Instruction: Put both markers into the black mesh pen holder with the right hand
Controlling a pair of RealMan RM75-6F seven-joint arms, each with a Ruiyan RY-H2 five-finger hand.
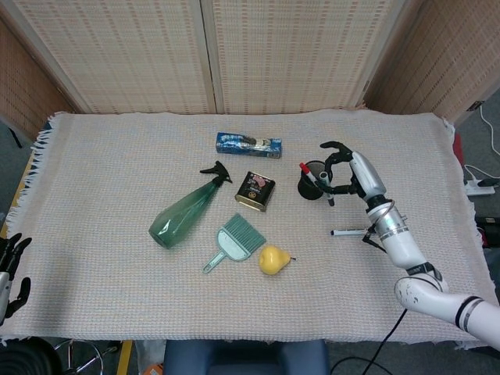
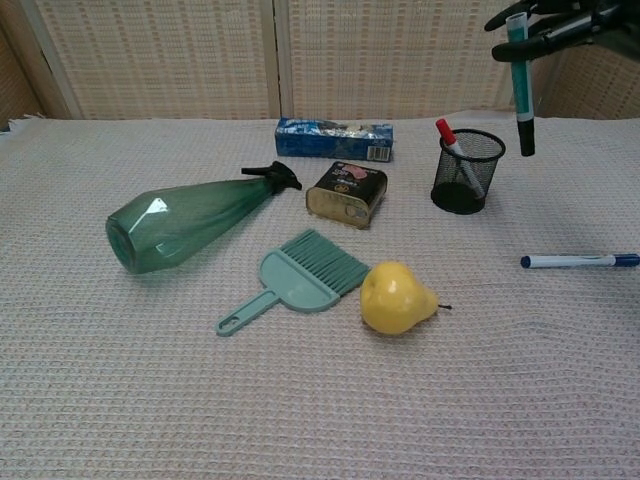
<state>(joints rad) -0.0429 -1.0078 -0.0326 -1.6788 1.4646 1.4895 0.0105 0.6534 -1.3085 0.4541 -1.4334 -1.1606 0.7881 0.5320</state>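
While the head view looks down on the worktop (image 1: 117,156), the right hand (image 1: 349,169) pinches a teal marker (image 1: 330,190) just beside the black mesh pen holder (image 1: 315,180), which has 1 red-capped marker (image 1: 309,175) in it. A blue marker (image 1: 349,231) lies on the cloth nearby. The left hand (image 1: 9,266) sits at the edge, fingers apart, holding nothing.

From the chest view, the teal marker hangs upright, tip down, above and right of the holder.

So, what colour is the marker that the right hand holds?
Teal with a black cap; the chest view shows it best.
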